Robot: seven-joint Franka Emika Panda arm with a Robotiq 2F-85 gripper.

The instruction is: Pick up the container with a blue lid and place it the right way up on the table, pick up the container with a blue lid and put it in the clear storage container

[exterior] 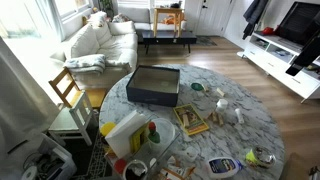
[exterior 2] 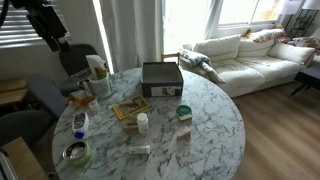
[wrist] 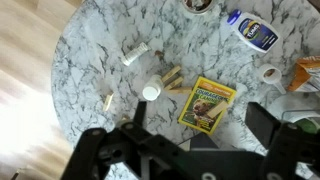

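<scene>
Marble-patterned round surface (exterior: 245,135) is carrying a dark open box (exterior: 153,85) toward one side. Gripper (wrist: 195,140) is hanging high above the surface in the wrist view, its jaws standing wide apart and gripping nothing. Yellow-green book (wrist: 208,104) is lying flat near the middle. Container with a blue lid (wrist: 252,28), white with blue marking, is resting near the rim, well apart from the box and untouched by the jaws
</scene>
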